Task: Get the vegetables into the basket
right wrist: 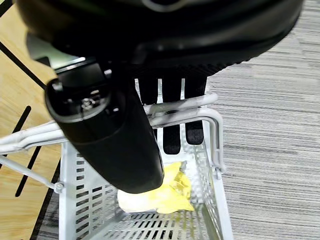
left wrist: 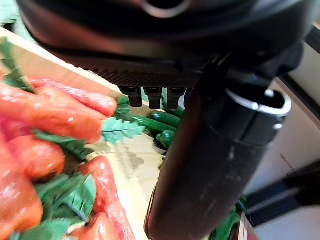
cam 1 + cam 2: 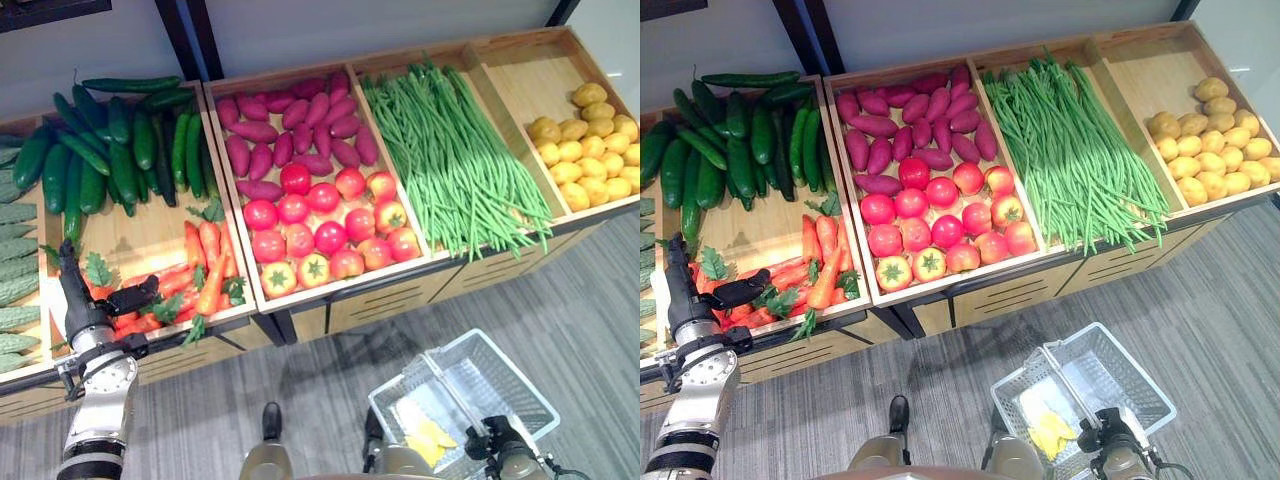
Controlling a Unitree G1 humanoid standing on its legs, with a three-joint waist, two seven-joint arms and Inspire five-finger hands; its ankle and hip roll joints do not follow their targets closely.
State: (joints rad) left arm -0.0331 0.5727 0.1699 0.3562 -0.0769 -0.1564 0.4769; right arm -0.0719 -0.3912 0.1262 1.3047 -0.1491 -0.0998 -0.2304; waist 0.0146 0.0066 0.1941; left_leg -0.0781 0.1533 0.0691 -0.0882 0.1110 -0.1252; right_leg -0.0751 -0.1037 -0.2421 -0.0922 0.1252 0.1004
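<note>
While left hand (image 3: 85,300) hovers open over carrots (image 3: 205,265) — right hand (image 1: 172,112) grips basket handle (image 1: 200,115).

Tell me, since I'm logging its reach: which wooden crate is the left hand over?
The wooden crate of orange carrots and dark cucumbers, left of the tomato crate; the open left hand hovers above its orange carrots.

Tight at the carrots (image 3: 205,270), open above.
Leaves (image 2: 120,129) & bin wall (image 3: 228,205) crowd left hand (image 3: 78,295) fingers; basket (image 3: 520,385) handles under right fingers (image 1: 172,135).
</note>
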